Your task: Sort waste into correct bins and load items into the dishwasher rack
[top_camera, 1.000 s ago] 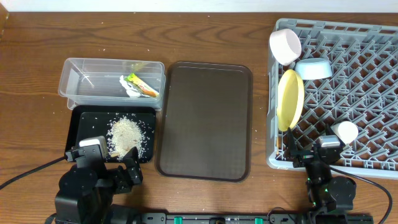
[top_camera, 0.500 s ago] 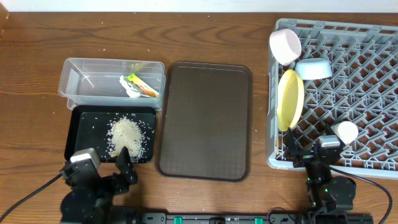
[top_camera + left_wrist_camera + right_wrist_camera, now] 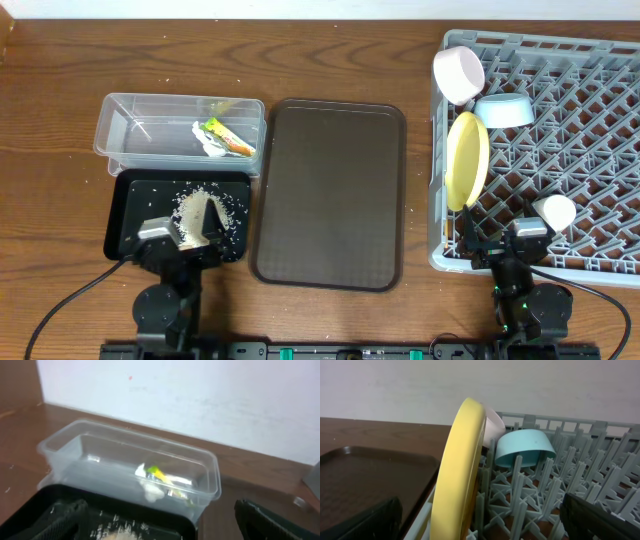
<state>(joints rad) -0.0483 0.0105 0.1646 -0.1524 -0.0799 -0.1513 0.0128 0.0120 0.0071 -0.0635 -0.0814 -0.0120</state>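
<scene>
The clear tub (image 3: pixel 128 140) holds the crumpled snack wrapper (image 3: pixel 226 138); it also shows in the left wrist view (image 3: pixel 159 478). The black tray (image 3: pixel 132 200) holds white rice crumbs (image 3: pixel 196 208). My left gripper (image 3: pixel 200 224) is open and empty, well above the black tray's middle, facing the tub (image 3: pixel 65 452). The grey rack (image 3: pixel 570 150) holds the white bowl (image 3: pixel 458 74), light blue bowl (image 3: pixel 503 110), yellow plate (image 3: pixel 467 160) and small cup (image 3: pixel 556 212). My right gripper (image 3: pixel 497 246) is open and empty at the rack's front left corner, just in front of the plate (image 3: pixel 462 465). No chopsticks are visible.
The large dark brown serving tray (image 3: pixel 330 195) lies between the bins and the rack, bare. A few crumbs lie on the wood behind the tub. A white wall runs along the table's far edge.
My left arm has moved forward from the black tray's near edge and now sits over the tray's middle. The right arm has not moved.
</scene>
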